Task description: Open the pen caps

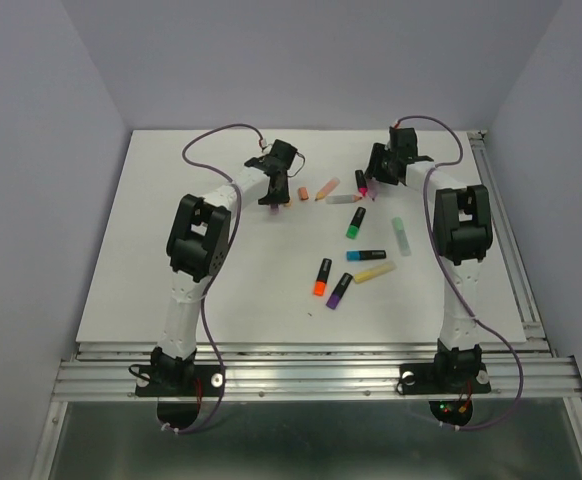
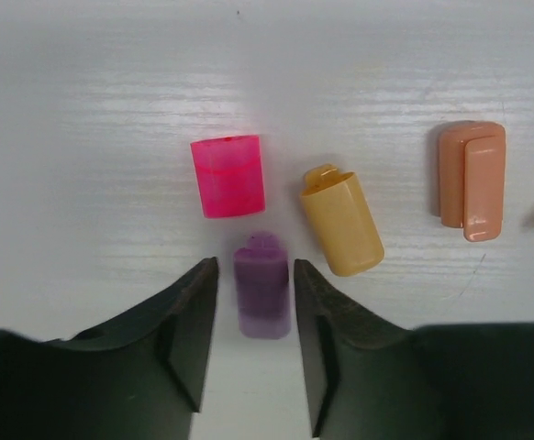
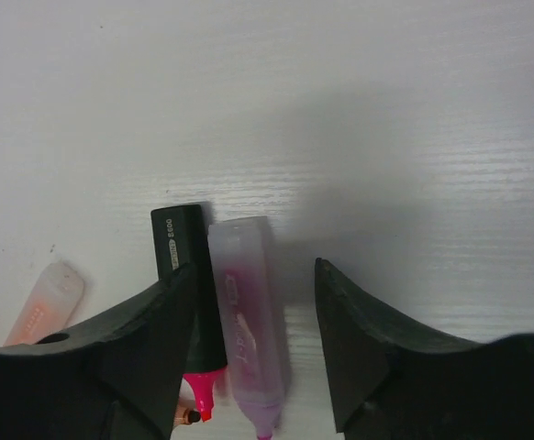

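Observation:
In the left wrist view a small purple pen cap (image 2: 262, 286) lies between the fingers of my left gripper (image 2: 255, 266), which is open with a gap on each side of the cap. Just beyond lie a pink cap (image 2: 228, 174), a yellow-orange cap (image 2: 342, 223) and a peach cap (image 2: 472, 179). My right gripper (image 3: 255, 268) is open over an uncapped lilac pen (image 3: 249, 316) that lies near its left finger. Beside that pen is an uncapped black pen (image 3: 186, 266) with a pink tip. From above, the left gripper (image 1: 274, 196) and right gripper (image 1: 374, 183) work at the far middle of the table.
Capped pens lie mid-table: black-green (image 1: 356, 222), mint (image 1: 401, 235), black-blue (image 1: 368, 255), yellow (image 1: 374, 272), black-orange (image 1: 323, 276) and black-purple (image 1: 339, 290). A peach pen (image 1: 327, 188) lies between the grippers. Grey walls stand at the left, back and right.

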